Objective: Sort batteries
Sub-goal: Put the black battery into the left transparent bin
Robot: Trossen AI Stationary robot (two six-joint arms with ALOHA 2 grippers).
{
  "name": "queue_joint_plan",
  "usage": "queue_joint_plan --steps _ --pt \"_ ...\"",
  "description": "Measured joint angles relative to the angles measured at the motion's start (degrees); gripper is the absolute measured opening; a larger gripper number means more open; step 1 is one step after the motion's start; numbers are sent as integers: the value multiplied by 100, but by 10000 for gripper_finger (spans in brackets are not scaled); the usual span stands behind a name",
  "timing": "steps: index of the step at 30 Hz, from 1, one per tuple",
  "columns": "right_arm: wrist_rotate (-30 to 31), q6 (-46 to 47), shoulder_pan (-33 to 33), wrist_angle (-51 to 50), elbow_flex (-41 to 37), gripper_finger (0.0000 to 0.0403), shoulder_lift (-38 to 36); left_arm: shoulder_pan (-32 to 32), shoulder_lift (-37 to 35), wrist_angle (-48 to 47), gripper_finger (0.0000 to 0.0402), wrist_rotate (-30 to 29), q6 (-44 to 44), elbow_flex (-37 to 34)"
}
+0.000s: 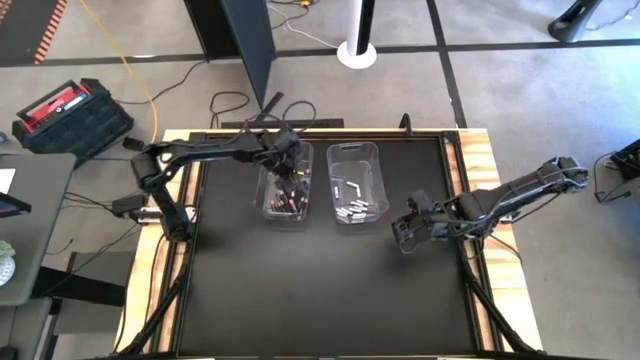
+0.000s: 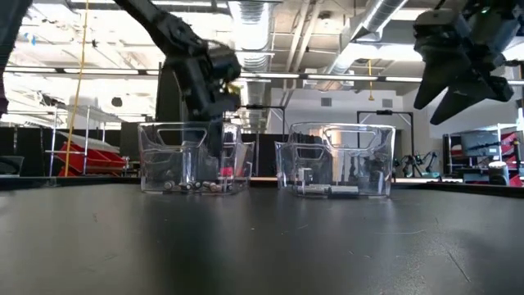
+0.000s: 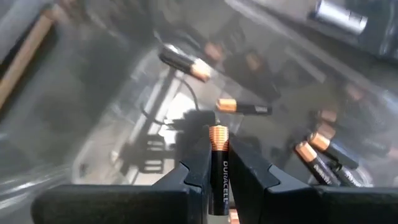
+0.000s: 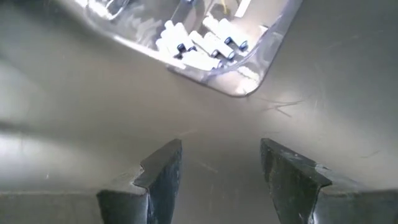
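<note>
A: What do you have on your left side?

B: Your left gripper (image 1: 288, 172) is down inside the left clear bin (image 1: 266, 205), which stands toward the far edge of the black worktop (image 1: 320, 290), left of its middle. In the left wrist view its fingers (image 3: 196, 165) are clamped on one dark battery with a copper end (image 3: 218, 168), held upright between them. More dark, copper-tipped batteries (image 3: 323, 163) lie loose on that bin's floor around it. From the low view you can see a row of them (image 2: 196, 186) along the bin's near wall.

A: And the next bin over?

B: The right clear bin (image 1: 378, 160) stands just beside the first, apart from it, also near the far edge. The white batteries (image 1: 358, 209) lie in it, most of them bunched at its near end. The right wrist view shows that cluster (image 4: 202, 43) in the bin's rounded corner.

A: Where is your right arm?

B: Your right gripper (image 1: 405, 235) hangs above the bare worktop, just to the right of the right bin's near corner and toward the right edge. Its fingers (image 4: 163, 177) stand wide apart with nothing between them.
</note>
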Motion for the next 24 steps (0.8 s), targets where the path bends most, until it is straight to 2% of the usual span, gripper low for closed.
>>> queue_joint_plan --steps 9,24 --pt "-1 232 -177 33 0 234 -1 -44 449 47 41 95 432 0" --pt "-1 373 -190 64 -2 234 0 -20 791 35 44 77 411 2"
